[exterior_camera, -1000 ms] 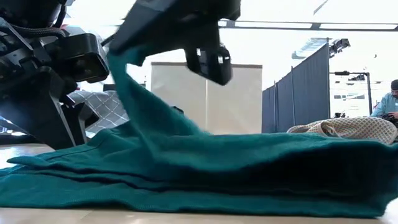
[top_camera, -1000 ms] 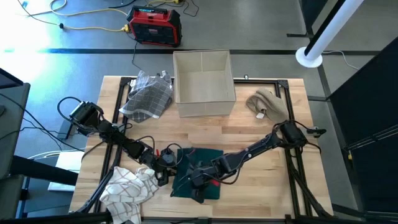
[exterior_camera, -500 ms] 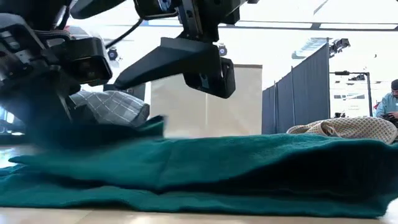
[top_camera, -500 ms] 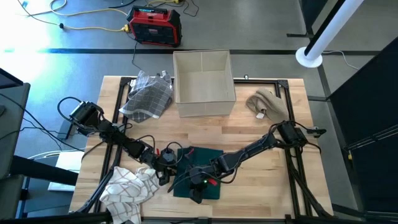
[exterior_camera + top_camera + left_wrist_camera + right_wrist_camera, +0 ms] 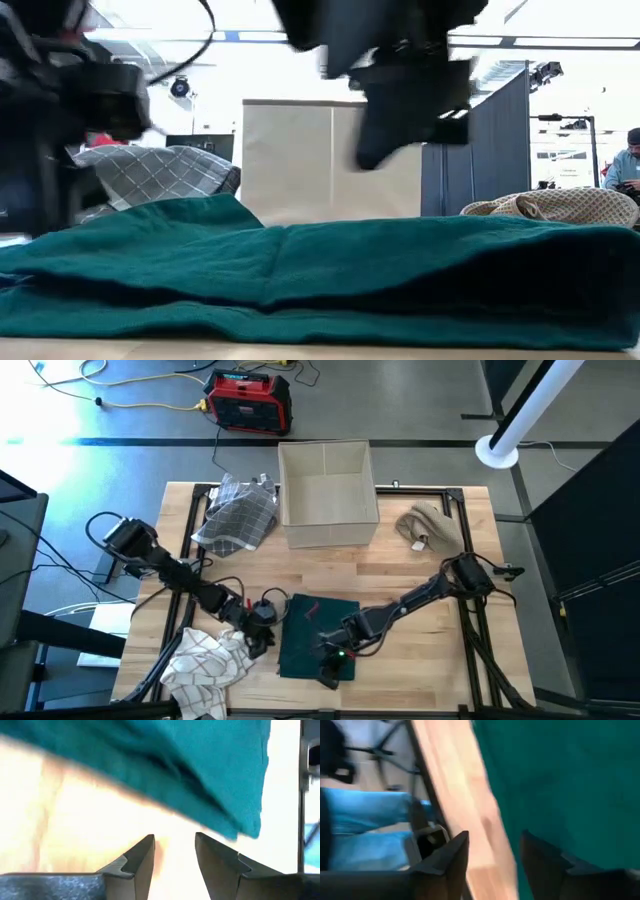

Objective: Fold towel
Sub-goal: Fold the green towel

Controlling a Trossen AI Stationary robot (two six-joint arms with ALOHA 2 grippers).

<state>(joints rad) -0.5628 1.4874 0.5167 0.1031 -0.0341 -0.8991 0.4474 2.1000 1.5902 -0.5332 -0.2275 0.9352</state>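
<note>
The wooden counter [image 5: 420, 580] carried everything, with a tan open box [image 5: 326, 495] at its far edge. A teal towel [image 5: 318, 637] lay flat near the front edge, folded into a neat dark rectangle; in the low view it showed as stacked layers with a soft crease running across the top and a thick rounded fold on one side. A white checked cloth [image 5: 208, 663] sat crumpled at the front left corner, a grey checked cloth [image 5: 238, 512] lay beside the box, and a beige cloth [image 5: 428, 527] rested on the right side.

The right tool [image 5: 330, 672] hung over the towel's front edge, its fingers [image 5: 451, 857] spread apart and gripping nothing, counter edge and teal fabric showing between them. The left tool [image 5: 262, 640] sat just beside the towel's left edge, its fingers [image 5: 140, 860] also apart and empty, above bare wood with the towel ahead.
</note>
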